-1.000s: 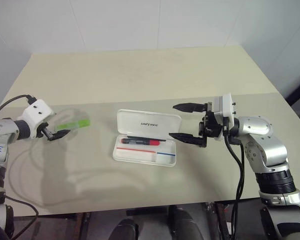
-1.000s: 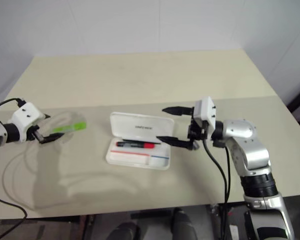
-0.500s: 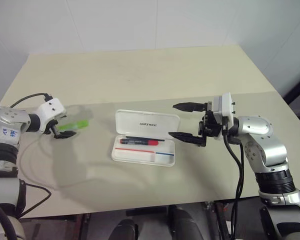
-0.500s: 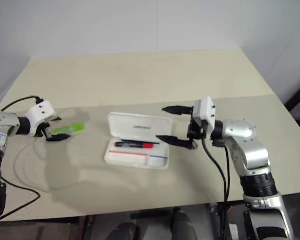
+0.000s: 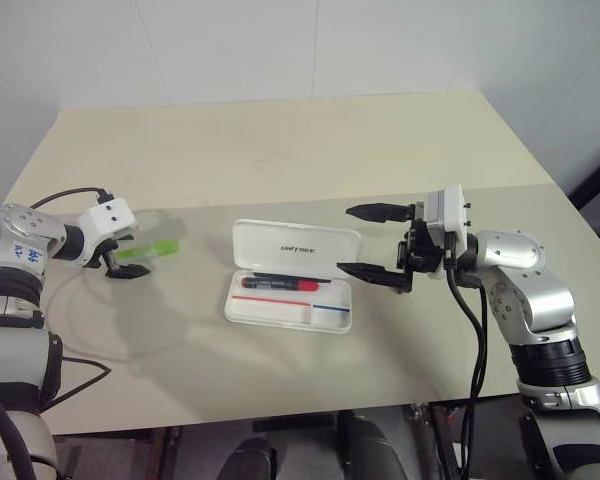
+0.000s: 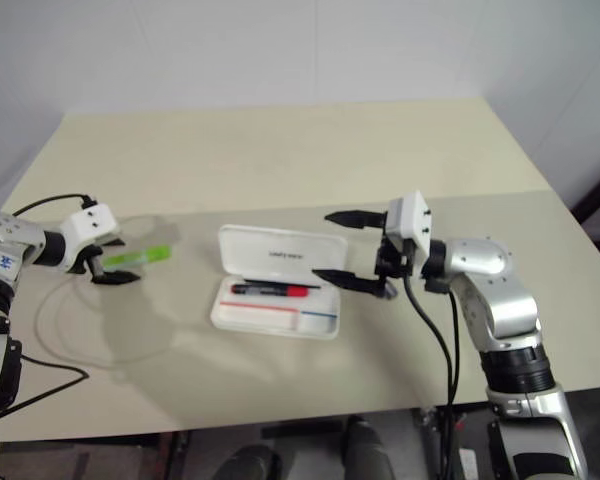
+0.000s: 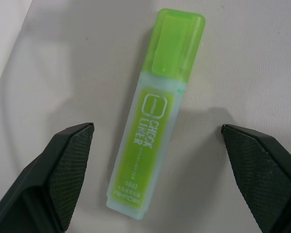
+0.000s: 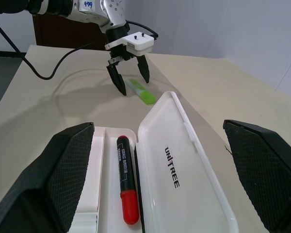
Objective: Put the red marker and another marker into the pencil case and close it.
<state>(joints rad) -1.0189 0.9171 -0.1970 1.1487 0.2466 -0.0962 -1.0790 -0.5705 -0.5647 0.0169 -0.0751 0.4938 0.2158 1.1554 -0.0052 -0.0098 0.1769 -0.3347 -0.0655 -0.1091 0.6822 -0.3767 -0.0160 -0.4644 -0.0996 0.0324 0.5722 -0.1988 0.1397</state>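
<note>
The white pencil case (image 5: 296, 243) lies open at mid table, lid tipped back. The red marker (image 5: 280, 283) rests inside its tray, also seen as the red marker (image 8: 126, 187) beside the lid (image 8: 179, 179). The other marker, a short light-green one (image 5: 152, 249), lies flat on the table left of the case. My left gripper (image 5: 127, 256) points down at it, open, with the green marker (image 7: 155, 116) lying between the two black fingers, untouched. My right gripper (image 5: 346, 240) hovers open just right of the case, pointing left at it, holding nothing.
The beige table (image 5: 280, 150) has a seam across its middle and open room behind and in front of the case. A thin cable (image 5: 70, 300) loops on the surface by my left arm. The right edge runs close to my right arm.
My left gripper has swung right and down so its open fingers now straddle the green marker. The right gripper, case and red marker have not moved.
</note>
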